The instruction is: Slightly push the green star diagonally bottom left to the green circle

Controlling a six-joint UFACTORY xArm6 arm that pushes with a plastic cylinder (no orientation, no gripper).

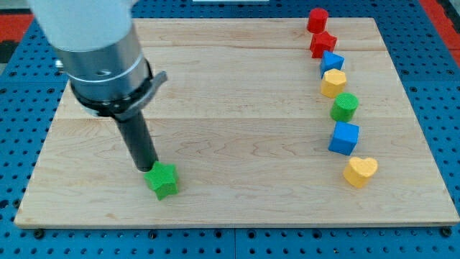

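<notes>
Arm housing, grey and cylindrical, is seen entering from the view's top left, with the dark rod angled down and toward the view's right. No gripper is fitted, so nothing is grasped or clenched; the rod simply ends in my tip (149,167), which is set on the wooden surface (215,144) and appears to touch the upper left edge of the green star (164,180).

The green star is found low on the surface, left of centre, lying flat with its points visible. The green circle (345,106) is placed well apart from it, far toward the view's right, in a loose column of blocks. From the view's top downward, that column is made up of a red block (317,19) of unclear shape, a red star (323,44), a blue block (331,62) of unclear shape, a yellow block (333,83) of rounded form, the green circle, a blue cube (343,138), and a yellow heart (359,171). Neighbouring blocks in the upper part of the column are seen touching or nearly so.
</notes>
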